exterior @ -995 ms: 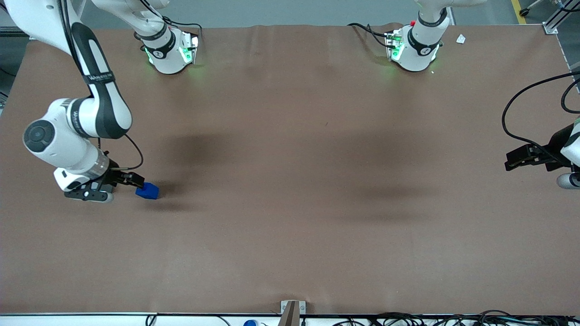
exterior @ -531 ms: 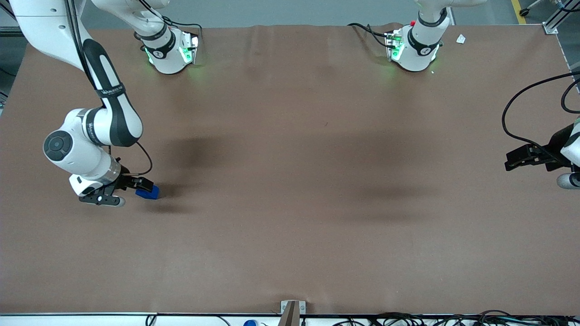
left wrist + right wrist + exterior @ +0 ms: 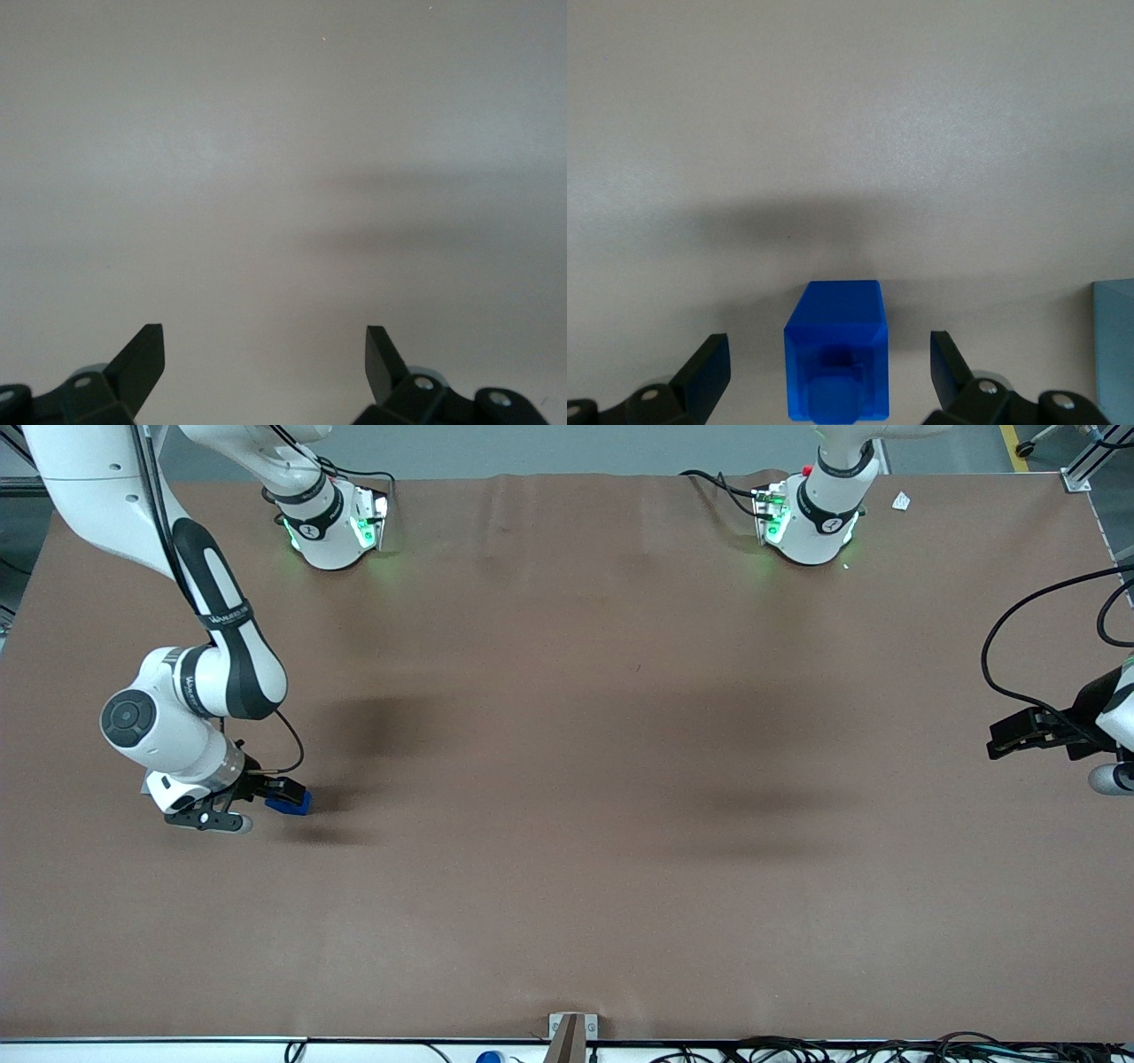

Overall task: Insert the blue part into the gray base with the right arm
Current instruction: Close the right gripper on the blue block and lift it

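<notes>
From the front, the right arm [image 3: 190, 691] has its pincer [image 3: 282, 794] low over the brown table [image 3: 567, 779], right at the blue part [image 3: 292, 803]. At the wrist, the fingers [image 3: 704, 376] stand apart, the blue part [image 3: 836, 361] between them untouched, a pale gray block [image 3: 1114, 350] just beside.

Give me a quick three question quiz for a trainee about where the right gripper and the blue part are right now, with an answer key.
1. True or false: the right gripper has its fingers spread apart, one on each side of the blue part.
2. Multiple choice: the blue part is A) lifted off the table, B) resting on the brown table, C) seated in a recess.
3. Fill in: the right gripper sits toward the ____ arm's end of the table.

Key: 1 true; 2 B; 3 working.
</notes>
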`<action>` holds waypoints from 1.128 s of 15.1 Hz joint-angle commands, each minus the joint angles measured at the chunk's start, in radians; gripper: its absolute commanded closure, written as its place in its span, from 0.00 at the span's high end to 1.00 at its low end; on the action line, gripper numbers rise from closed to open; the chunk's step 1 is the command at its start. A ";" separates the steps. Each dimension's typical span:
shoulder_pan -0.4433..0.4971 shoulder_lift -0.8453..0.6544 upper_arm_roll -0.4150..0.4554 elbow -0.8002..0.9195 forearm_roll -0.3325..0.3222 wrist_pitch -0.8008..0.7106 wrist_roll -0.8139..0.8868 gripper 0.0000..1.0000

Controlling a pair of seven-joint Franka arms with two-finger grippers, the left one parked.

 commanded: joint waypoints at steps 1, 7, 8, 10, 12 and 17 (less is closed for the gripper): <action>0.003 -0.003 -0.001 -0.025 0.012 0.024 0.010 0.97; 0.001 0.003 -0.001 -0.026 0.012 0.024 0.010 0.74; 0.000 0.003 -0.001 -0.026 0.012 0.024 0.010 0.65; 0.001 0.003 -0.001 -0.026 0.012 0.023 0.009 0.47; -0.001 0.000 -0.001 -0.025 0.012 0.013 0.010 0.34; -0.001 -0.034 -0.002 -0.012 0.012 -0.033 0.021 0.27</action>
